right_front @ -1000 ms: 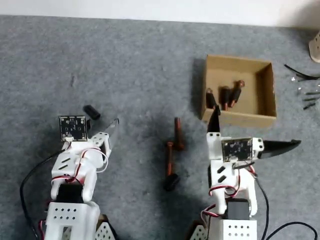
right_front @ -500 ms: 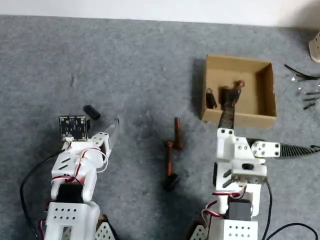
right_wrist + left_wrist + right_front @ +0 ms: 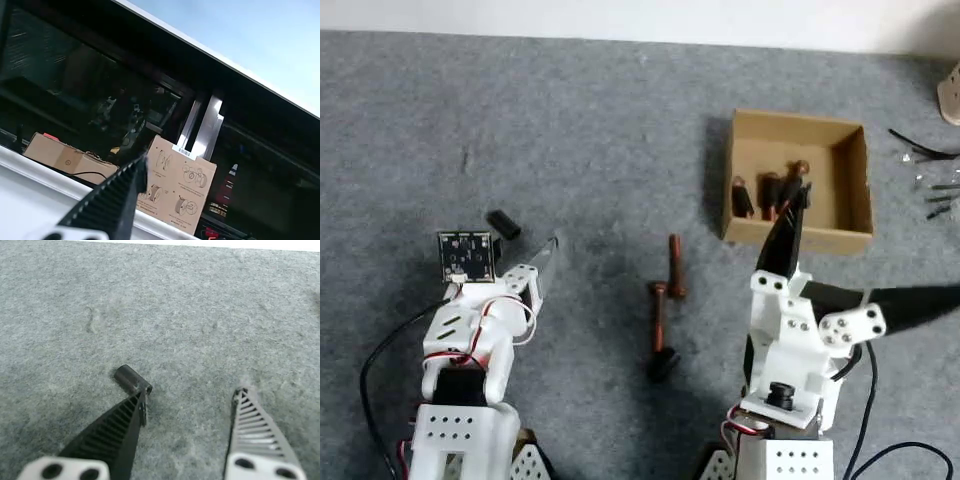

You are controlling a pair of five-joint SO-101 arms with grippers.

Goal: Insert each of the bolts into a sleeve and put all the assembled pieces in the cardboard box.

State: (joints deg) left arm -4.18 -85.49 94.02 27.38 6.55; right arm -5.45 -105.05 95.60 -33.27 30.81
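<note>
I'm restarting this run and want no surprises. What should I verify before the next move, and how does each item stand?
1. Left end effector open: ok.
2. Loose sleeve inside its gap: not ok, it lies at the dark fingertip.
3. Right end effector open: ok.
4. Upper bolt lying free on the carpet: ok.
5. Lower bolt seated in the dark end piece: cannot tell.

no legible wording, cardboard carton (image 3: 181, 185) in the room behind bearing round line drawings and a white barcode sticker (image 3: 182, 151), characters too small to read
</note>
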